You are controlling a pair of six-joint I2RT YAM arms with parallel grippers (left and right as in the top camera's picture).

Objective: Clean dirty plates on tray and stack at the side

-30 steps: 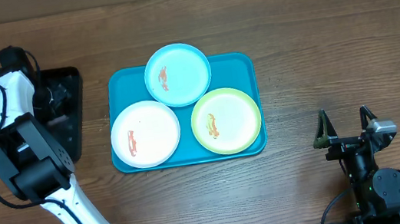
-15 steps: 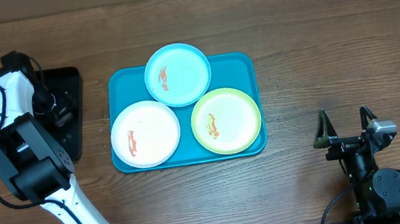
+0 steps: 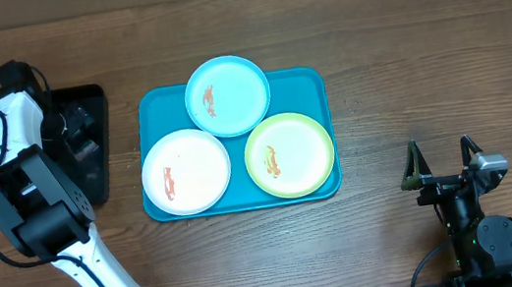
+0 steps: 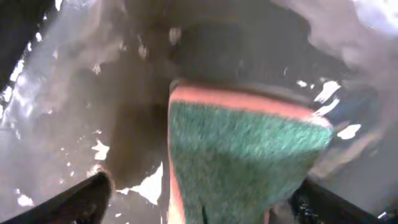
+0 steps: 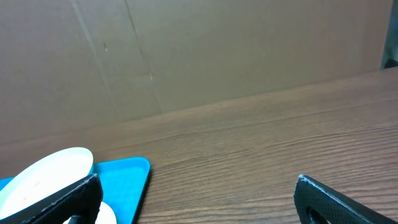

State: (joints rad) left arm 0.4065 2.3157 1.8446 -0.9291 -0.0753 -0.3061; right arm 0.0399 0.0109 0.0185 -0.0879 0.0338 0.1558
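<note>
Smeared blue plate (image 3: pixel 239 86), white plate (image 3: pixel 200 166), green-rimmed plate (image 3: pixel 301 147) on teal tray (image 3: pixel 158 112)

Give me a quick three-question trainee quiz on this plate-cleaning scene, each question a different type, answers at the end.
1. True or false: the white plate carries an orange-red smear.
2. Which plate overhangs the far rim of the tray? A light blue plate, B white plate, C yellow-green plate.
3. Fill in: the open left gripper straddles a green-faced ____.
Key: 1 true; 2 A; 3 sponge.
</note>
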